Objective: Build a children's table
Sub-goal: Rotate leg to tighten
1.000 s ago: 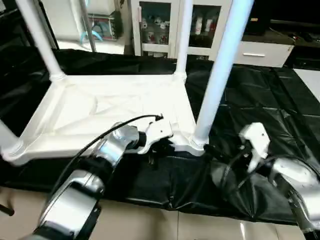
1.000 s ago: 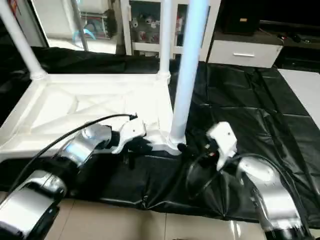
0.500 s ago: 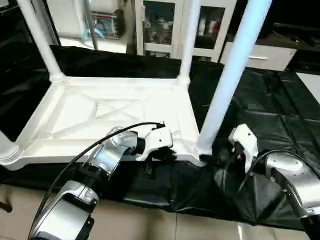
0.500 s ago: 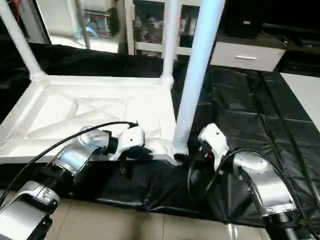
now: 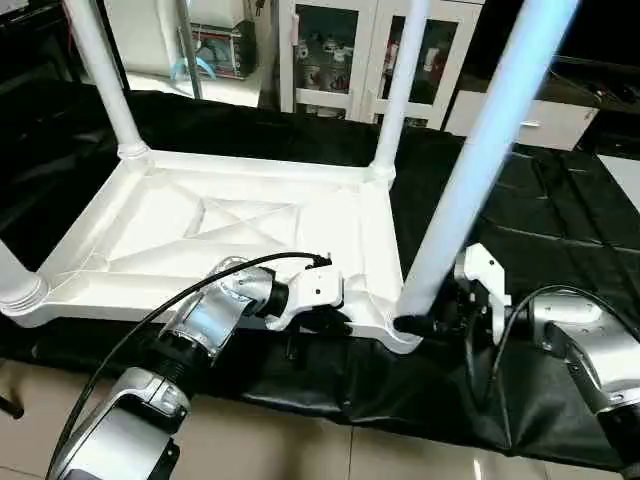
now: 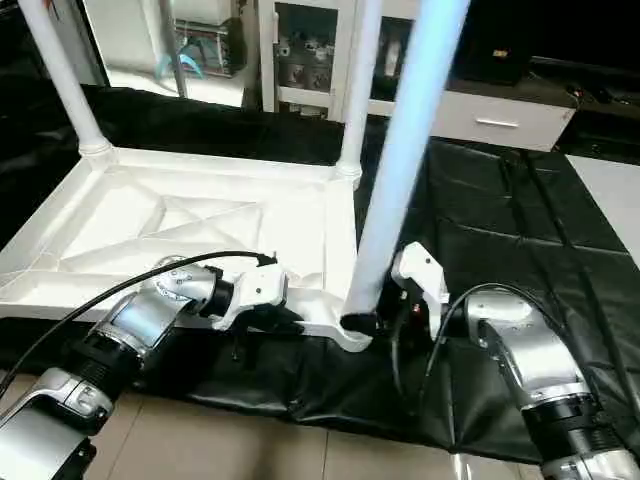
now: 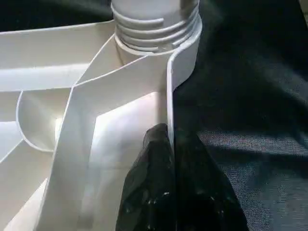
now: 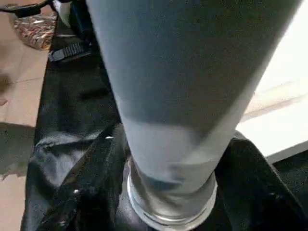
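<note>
**Both hands at the near corner leg**

My left gripper (image 5: 322, 322) is pinched nearly shut on the thin near rim of the tabletop (image 5: 240, 225), one finger (image 7: 151, 192) on each side of the wall. My right gripper (image 6: 385, 318), at three o'clock from it, straddles the base of the near-right leg (image 5: 480, 160) at its socket; whether it clamps, I cannot tell. The tabletop lies underside-up on the black sheet (image 5: 560, 220), with legs standing at its other corners.

I judge the plastic light, stiff and smooth. The tapered leg may slip, so holding low by the ribbed end (image 7: 156, 24) seems best.

I can read no brand, label or writing.
</note>
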